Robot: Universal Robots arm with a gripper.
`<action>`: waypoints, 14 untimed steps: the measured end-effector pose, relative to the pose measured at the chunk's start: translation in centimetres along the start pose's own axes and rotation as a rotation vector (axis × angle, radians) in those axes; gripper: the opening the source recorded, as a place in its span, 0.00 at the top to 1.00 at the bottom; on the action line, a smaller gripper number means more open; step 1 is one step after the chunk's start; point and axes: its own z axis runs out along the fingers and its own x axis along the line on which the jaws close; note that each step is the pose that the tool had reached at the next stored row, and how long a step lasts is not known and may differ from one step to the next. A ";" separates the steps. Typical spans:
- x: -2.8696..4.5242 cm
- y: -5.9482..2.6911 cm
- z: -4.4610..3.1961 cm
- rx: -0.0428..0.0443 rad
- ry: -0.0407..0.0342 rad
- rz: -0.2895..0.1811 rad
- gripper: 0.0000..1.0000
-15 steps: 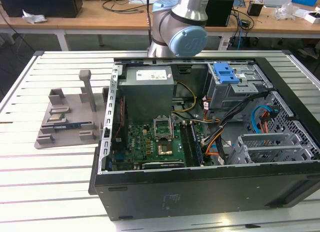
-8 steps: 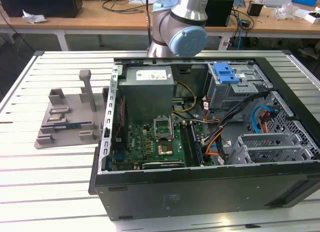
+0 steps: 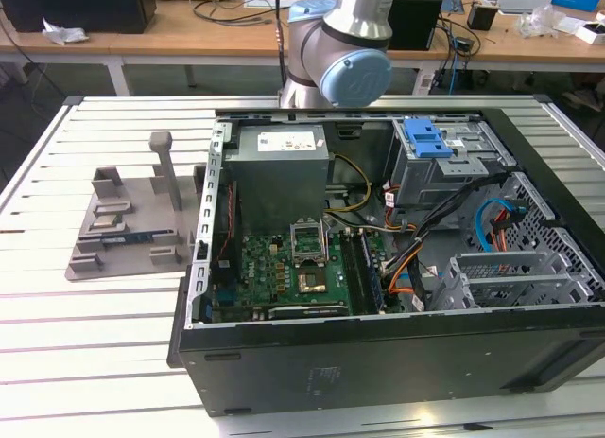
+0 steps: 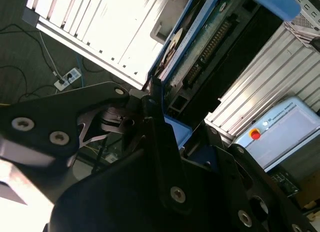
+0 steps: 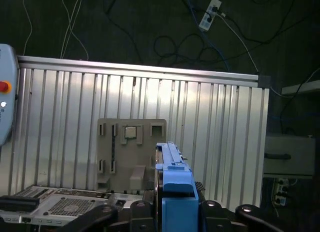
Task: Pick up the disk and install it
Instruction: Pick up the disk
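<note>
The disk (image 5: pixel 175 189) stands edge-on in my gripper (image 5: pixel 172 217), its blue carrier rail facing the first wrist view. In the second wrist view the disk (image 4: pixel 200 54) shows its green circuit-board side and blue rails, with my gripper (image 4: pixel 156 99) shut on its near end. I hold it high above the slatted table (image 5: pixel 225 142). In the exterior view my arm's blue-capped joint (image 3: pixel 354 74) rises behind the open computer case (image 3: pixel 378 353). The case's metal drive cage (image 3: pixel 444 168) carries a blue ribbed latch (image 3: pixel 427 135).
A grey fixture plate (image 3: pixel 132 220) lies on the table at the exterior view's left, and shows from above as the grey fixture plate (image 5: pixel 131 152). Inside the case are a grey power-supply box (image 3: pixel 281 164), a motherboard (image 3: pixel 284 272) and loose cables (image 3: pixel 492 220). A control pendant (image 4: pixel 280 127) lies beside the table.
</note>
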 end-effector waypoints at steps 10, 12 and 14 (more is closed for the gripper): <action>0.89 -1.42 -0.02 0.0000 0.0000 0.000 0.63; 1.00 -1.73 -0.02 0.0000 0.0000 0.000 0.63; 1.06 -1.91 -0.02 0.0000 0.0000 0.000 0.63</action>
